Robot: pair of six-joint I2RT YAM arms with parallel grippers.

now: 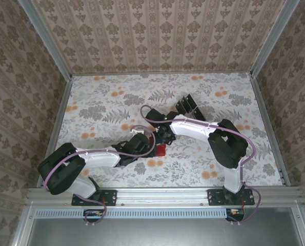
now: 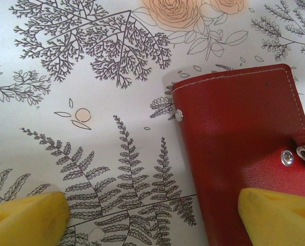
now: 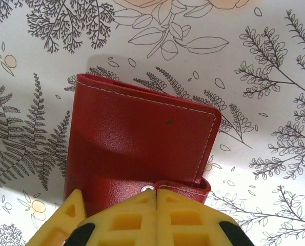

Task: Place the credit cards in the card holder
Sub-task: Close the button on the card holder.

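Note:
The card holder [image 1: 160, 150] is a red folded wallet lying flat at mid-table, cover up, and it also shows close up [image 2: 244, 154] [image 3: 142, 138]. My right gripper [image 3: 157, 197] is shut, its yellow fingertips pressed together on the end of the clasp tab [image 3: 185, 187], beside a silver snap [image 3: 147, 188]. My left gripper [image 2: 152, 218] stands wide open just above the table. Its right finger [image 2: 278, 215] is over the wallet's near edge and its left finger [image 2: 26, 218] is over bare cloth. The credit cards [image 1: 187, 106] are dark slabs standing in a rack behind the arms.
The clear rack [image 1: 192, 110] sits right of centre toward the back, close behind the right arm [image 1: 193, 125]. Both arms meet at mid-table [image 1: 153, 141]. The flower-patterned cloth [image 1: 101, 102] is bare on the left and along the back; patterned walls close three sides.

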